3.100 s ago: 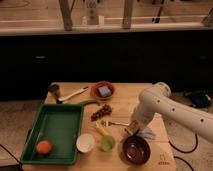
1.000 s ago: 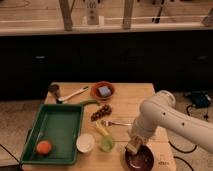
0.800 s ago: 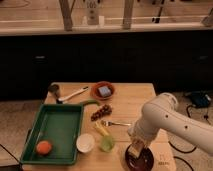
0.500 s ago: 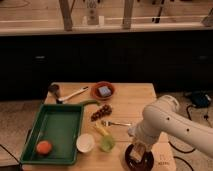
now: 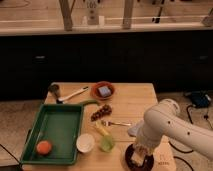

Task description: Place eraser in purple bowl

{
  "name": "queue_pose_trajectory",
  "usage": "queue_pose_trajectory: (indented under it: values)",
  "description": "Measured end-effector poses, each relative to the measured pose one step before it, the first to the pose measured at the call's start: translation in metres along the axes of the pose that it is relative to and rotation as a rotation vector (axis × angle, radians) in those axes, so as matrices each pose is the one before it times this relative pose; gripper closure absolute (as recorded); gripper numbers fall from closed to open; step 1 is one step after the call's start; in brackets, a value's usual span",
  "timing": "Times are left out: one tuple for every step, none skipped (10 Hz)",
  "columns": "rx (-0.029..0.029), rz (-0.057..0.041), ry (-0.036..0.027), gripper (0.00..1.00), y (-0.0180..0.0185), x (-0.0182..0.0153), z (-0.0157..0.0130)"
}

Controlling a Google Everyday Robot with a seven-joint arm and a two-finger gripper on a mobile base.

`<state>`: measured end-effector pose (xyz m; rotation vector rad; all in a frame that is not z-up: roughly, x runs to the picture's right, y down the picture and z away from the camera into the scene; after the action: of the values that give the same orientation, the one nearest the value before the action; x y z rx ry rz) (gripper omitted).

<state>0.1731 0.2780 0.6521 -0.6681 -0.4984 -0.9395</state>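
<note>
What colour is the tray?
The tray is green, camera view; the gripper hovers over the purple bowl.

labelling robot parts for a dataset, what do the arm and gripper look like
The arm is white, smooth and rounded, built of thick tubular segments; no cables show on it, but small dark dots do. The gripper, over the purple bowl, looks darker.

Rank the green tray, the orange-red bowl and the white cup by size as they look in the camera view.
Largest: green tray.
Then: orange-red bowl.
Smallest: white cup, though it is nearer.
The gripper hangs over the purple bowl.
</note>
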Motion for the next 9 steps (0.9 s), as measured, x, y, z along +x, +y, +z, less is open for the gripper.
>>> queue_pose_trajectory:
  values:
    - [-0.00078,-0.00146,-0.00031,0.21,0.00067,0.00042,0.00072]
    - [-0.00034,-0.00047,0.00002,0.2,0.0011,0.00026,0.00012]
    - [0.00048,-0.00055,0.00017,0.2,0.00092,0.00032,-0.00027]
    - [0.00118,-0.00172,0.00009,0.2,0.00139,0.00023,-0.00125]
    - [0.00075,-0.00115,-0.00105,0.2,0.00124,0.0001,-0.00055]
    - [0.00004,-0.00231,-0.00156,0.2,0.00085,0.00002,-0.00047]
    - [-0.00068,-0.00405,-0.00231,0.2,0.00076,0.00065,-0.0009]
    - [-0.00066,-0.00283,-0.00163,0.2,0.00003,0.00049,-0.00048]
    - [0.00003,-0.0012,-0.00097,0.2,0.0,0.00056,-0.00045]
